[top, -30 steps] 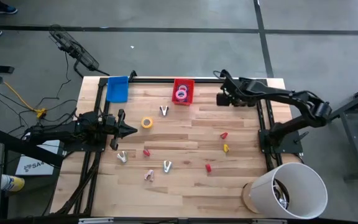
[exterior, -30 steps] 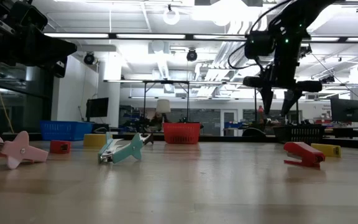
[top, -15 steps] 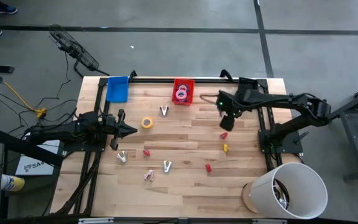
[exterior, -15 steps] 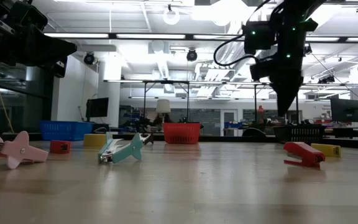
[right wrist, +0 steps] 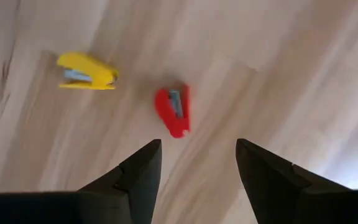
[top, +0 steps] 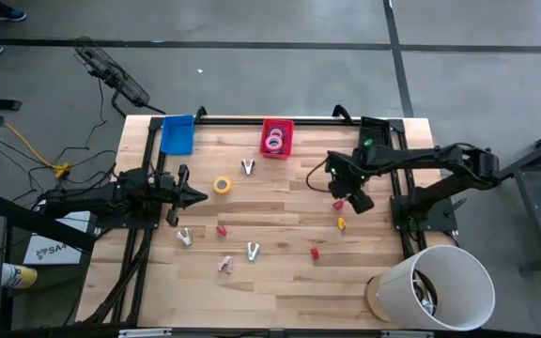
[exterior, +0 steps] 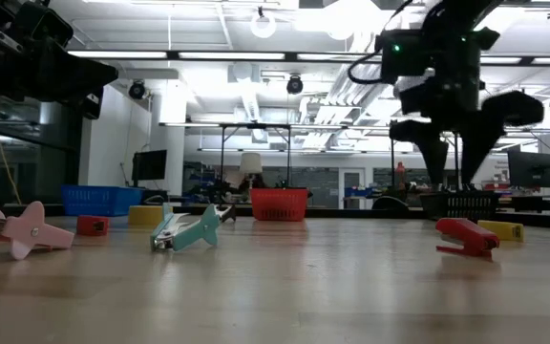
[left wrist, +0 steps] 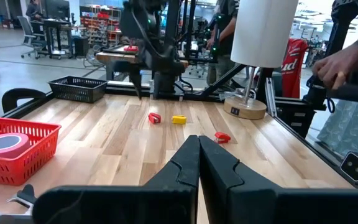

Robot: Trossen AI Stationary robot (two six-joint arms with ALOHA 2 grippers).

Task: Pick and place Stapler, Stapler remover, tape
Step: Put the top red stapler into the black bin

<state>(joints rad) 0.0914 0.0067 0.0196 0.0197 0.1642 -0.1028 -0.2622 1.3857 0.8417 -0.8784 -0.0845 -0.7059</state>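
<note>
My right gripper (top: 353,195) (exterior: 452,162) hangs open above the table's right half, over a small red stapler (right wrist: 174,112) (top: 338,204). That stapler lies flat on the wood, ahead of the open fingers in the right wrist view, with a yellow stapler (right wrist: 87,71) (top: 341,223) beside it. A yellow tape roll (top: 222,185) lies flat near the table's middle. Pink and blue tape rolls (top: 273,143) sit in the red basket (top: 276,125). Several staple removers (top: 247,167) (top: 253,250) lie scattered. My left gripper (top: 195,195) (left wrist: 197,163) waits shut at the left side.
A blue bin (top: 177,133) stands at the far left corner and a white bucket (top: 440,286) at the near right corner. More red staplers (top: 315,252) (top: 221,228) lie on the wood. A person's hand (left wrist: 344,62) shows beyond the table's near edge.
My right gripper has travelled from the far right part of the table toward the near edge, ending above the red stapler beside the yellow one. It has turned about its own axis on the way. Nothing on the table has moved.
</note>
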